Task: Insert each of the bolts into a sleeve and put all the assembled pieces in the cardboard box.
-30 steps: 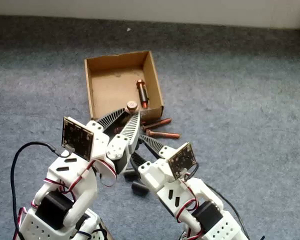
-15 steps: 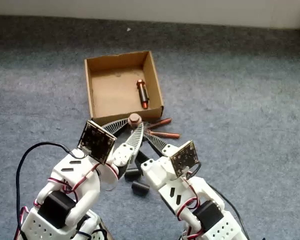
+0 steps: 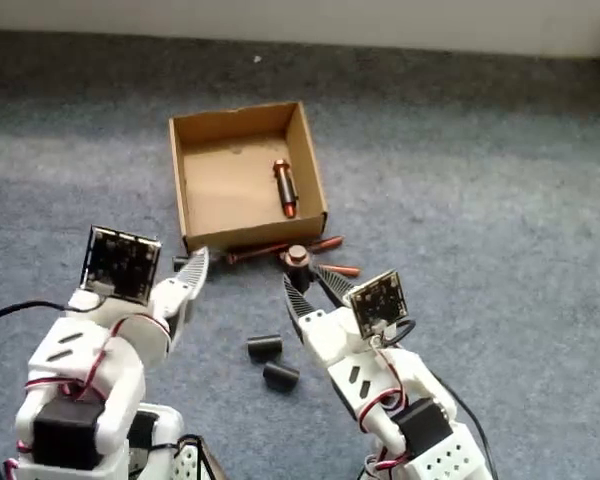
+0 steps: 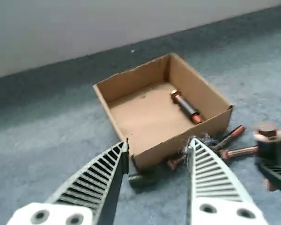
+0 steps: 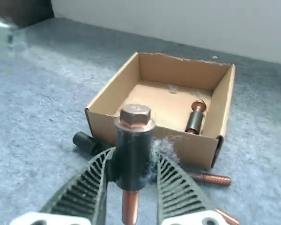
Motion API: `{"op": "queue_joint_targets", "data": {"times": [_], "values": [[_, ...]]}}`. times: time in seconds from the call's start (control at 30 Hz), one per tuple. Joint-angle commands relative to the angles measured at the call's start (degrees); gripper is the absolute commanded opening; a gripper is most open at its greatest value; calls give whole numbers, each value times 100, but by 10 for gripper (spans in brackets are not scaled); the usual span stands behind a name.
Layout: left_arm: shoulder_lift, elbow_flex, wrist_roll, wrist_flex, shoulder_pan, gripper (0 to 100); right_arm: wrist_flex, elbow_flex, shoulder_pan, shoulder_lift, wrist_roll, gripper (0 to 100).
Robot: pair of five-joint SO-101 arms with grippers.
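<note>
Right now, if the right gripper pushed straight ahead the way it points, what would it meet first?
Probably the cardboard box, its near wall, touched first by the sleeved bolt in the right gripper; depth is unclear.

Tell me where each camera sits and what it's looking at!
High view: up off the arms, looking down at the cardboard box; the left gripper and right gripper show below it, pointing toward it.
Left wrist view: on the left arm's wrist, facing the box between its own open fingers.
Right wrist view: on the right arm's wrist, facing the box past its own gripper, shut on a sleeved bolt.
Shared: both wrist views show the assembled piece lying in the box.
</note>
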State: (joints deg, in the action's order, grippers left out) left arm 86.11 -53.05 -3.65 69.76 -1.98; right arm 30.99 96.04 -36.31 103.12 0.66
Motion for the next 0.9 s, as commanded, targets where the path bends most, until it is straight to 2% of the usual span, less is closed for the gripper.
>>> {"op": "queue_joint_targets", "data": {"times": [0.0,0.13,0.33,0.47,0.87], "values": [[-22,-910,-70,44,1420,220,233,382,330,136,-53,5],[-22,-2018,-79,-325,2202,220,541,-110,409,136,-44,5],[-22,-3389,-79,-1178,2554,220,48,-963,409,-286,-220,5],[-22,-3705,-79,-1644,2580,220,-558,-1824,409,-1947,-492,5],[-22,-3855,-88,-1670,2378,220,-2176,-5490,418,-8040,-510,5]]}}
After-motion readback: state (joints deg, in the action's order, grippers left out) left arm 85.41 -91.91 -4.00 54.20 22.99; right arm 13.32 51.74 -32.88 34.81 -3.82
